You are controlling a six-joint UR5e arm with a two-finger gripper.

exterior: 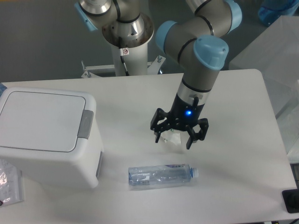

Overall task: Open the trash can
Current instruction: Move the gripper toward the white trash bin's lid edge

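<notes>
The trash can (pixel 46 135) is a large white boxy bin at the left of the table, its flat lid shut. Its grey push-button (pixel 85 124) sits at the lid's right edge. My gripper (pixel 174 139) hangs open and empty over the middle of the table, fingers pointing down, well to the right of the can and apart from it. A blue light glows on its wrist.
A clear plastic bottle (pixel 161 175) lies on its side in front of the gripper, near the table's front edge. A crumpled clear wrapper (pixel 8 184) lies at the front left beside the can. The arm's base (pixel 127 37) stands at the back.
</notes>
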